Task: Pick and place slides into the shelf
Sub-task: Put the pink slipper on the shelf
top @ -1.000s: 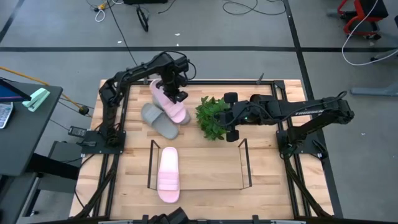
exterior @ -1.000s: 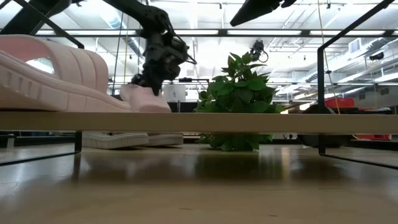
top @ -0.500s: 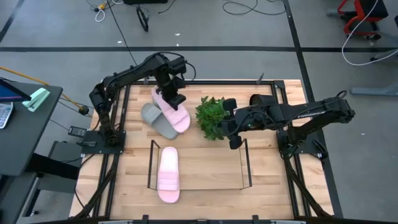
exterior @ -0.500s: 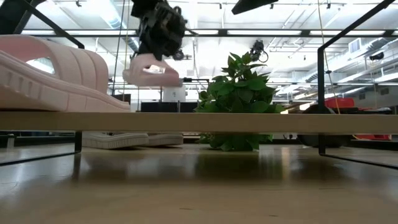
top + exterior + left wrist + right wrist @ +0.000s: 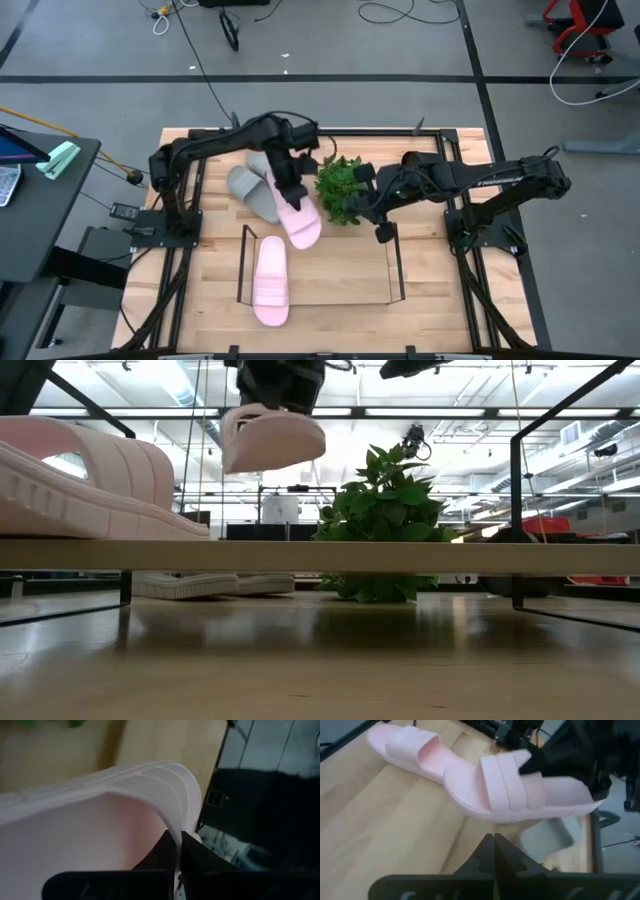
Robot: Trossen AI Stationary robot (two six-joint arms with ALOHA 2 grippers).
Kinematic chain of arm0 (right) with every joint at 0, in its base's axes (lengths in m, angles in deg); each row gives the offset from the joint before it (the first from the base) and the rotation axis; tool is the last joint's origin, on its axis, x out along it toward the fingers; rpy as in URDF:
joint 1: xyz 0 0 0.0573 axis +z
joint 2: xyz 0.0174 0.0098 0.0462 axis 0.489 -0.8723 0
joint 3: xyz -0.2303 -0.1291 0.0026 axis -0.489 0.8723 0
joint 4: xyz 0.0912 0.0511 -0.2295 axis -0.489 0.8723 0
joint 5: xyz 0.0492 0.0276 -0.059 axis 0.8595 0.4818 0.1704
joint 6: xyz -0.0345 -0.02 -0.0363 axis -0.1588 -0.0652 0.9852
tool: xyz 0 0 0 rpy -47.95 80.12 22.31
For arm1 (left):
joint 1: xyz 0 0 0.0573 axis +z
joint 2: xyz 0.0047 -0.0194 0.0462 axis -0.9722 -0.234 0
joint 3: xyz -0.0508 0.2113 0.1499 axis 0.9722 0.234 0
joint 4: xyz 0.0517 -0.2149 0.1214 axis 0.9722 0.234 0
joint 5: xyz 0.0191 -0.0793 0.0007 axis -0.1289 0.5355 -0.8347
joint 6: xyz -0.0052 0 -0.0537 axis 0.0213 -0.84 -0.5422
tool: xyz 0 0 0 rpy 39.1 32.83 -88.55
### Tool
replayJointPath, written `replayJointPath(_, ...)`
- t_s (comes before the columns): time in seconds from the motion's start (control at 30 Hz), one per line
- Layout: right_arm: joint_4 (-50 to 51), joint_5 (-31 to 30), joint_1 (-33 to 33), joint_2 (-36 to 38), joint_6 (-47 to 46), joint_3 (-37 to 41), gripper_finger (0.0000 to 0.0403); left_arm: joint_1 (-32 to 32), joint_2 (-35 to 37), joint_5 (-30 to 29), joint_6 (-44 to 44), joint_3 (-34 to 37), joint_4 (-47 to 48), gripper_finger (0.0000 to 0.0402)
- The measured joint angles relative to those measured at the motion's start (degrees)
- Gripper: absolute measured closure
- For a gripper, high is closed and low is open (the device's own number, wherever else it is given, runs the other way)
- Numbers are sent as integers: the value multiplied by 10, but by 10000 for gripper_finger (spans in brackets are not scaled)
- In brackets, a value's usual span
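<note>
Wooden surface [image 5: 330, 280] carries the shelf [image 5: 392, 262], one pink slide [image 5: 270, 281] already lying lengthwise at its left end. The left gripper [image 5: 287, 187] has its jaws clamped on the second pink slide [image 5: 300, 217], held aloft just behind the shelf, long axis angled toward the free space beside its mate. The right gripper [image 5: 381, 220] waits near the plant [image 5: 338, 188], jaws closed and empty. No readable writing.
</note>
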Motion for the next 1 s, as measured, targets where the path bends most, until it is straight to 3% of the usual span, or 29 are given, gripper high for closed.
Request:
replayJointPath(0.3,5,9,39,0,-155,0,403,-74,0,-3,64,0,-16,391)
replayJointPath(0.63,5,-92,120,0,-285,0,403,-125,0,26,119,0,-24,389)
replayJointPath(1.0,-9,-156,206,0,-337,0,403,-163,-19,26,24,-1,-134,389)
